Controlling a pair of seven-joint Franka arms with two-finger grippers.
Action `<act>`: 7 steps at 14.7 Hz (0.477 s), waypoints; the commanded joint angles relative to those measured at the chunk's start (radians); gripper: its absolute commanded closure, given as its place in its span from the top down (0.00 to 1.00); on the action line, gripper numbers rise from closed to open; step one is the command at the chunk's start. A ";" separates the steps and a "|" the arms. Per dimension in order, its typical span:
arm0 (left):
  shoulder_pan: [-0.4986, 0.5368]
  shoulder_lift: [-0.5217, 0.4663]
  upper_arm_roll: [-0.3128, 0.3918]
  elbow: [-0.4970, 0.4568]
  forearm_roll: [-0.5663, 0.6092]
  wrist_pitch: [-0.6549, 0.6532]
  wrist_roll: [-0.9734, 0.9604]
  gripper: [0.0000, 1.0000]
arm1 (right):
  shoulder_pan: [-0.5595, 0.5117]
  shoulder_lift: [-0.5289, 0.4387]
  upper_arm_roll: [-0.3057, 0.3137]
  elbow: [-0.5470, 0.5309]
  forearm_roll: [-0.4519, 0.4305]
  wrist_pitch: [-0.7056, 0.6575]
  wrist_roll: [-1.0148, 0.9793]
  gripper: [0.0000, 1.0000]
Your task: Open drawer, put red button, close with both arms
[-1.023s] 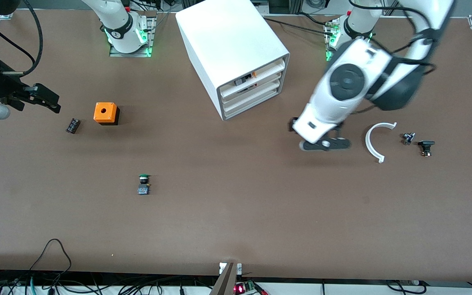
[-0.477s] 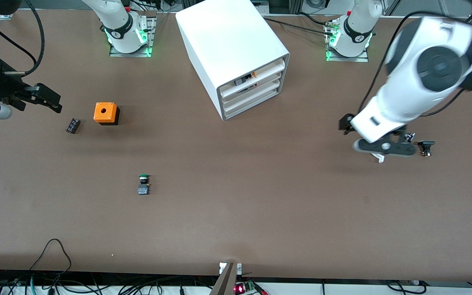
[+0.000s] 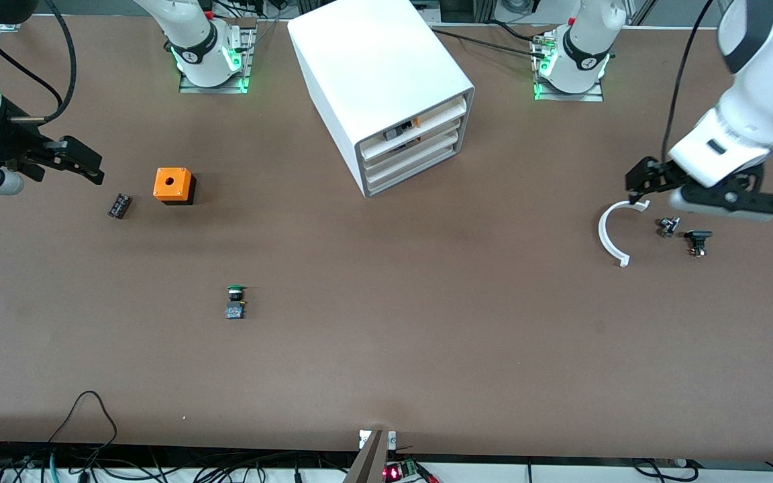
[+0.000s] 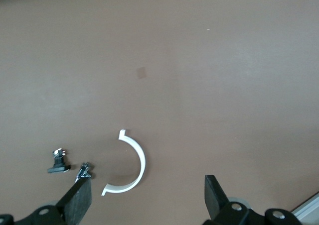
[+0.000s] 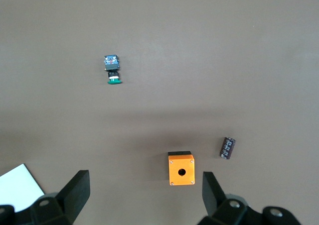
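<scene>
Left tool [image 4: 147,185] hangs with its flat black fingers [image 4: 79,197] spread wide and empty, over the table [image 3: 427,349] at the left arm's end. Right tool [image 5: 144,185] is just as open and empty over the right arm's end. Nearest the front camera lies the green button [image 3: 235,302] on its side, with a domed cap and a blue-black base. Farther back lies a thin white plastic arc [image 3: 611,231]. Just beside it sit a small silver-black part [image 3: 668,226] and a small black part [image 3: 697,240]; the left wrist view shows all three, only the arc between the fingers. Farther still, the right wrist view shows what the front view blurs: a ribbed black cylinder [image 5: 228,148] beside a square orange box [image 5: 181,169] with a round hole in its top. Only the front view shows the whole cabinet [image 3: 373,60], smooth, white and grey-rimmed, standing farthest. The drawer [image 3: 420,144] sits pushed in, under a tier showing an orange-black part.
</scene>
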 commanded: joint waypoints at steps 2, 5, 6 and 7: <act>-0.025 -0.024 0.076 -0.005 -0.053 -0.084 0.027 1.00 | -0.005 0.007 0.007 0.023 0.010 -0.022 0.005 1.00; -0.020 -0.021 0.054 0.027 -0.039 -0.141 0.029 1.00 | -0.007 0.002 0.007 0.020 0.008 -0.027 -0.009 1.00; -0.020 -0.022 0.053 0.034 -0.039 -0.164 0.029 1.00 | -0.007 0.001 0.007 0.021 0.005 -0.027 -0.009 1.00; -0.022 -0.022 0.049 0.034 -0.038 -0.167 0.029 1.00 | -0.007 0.001 0.007 0.021 0.004 -0.027 -0.007 1.00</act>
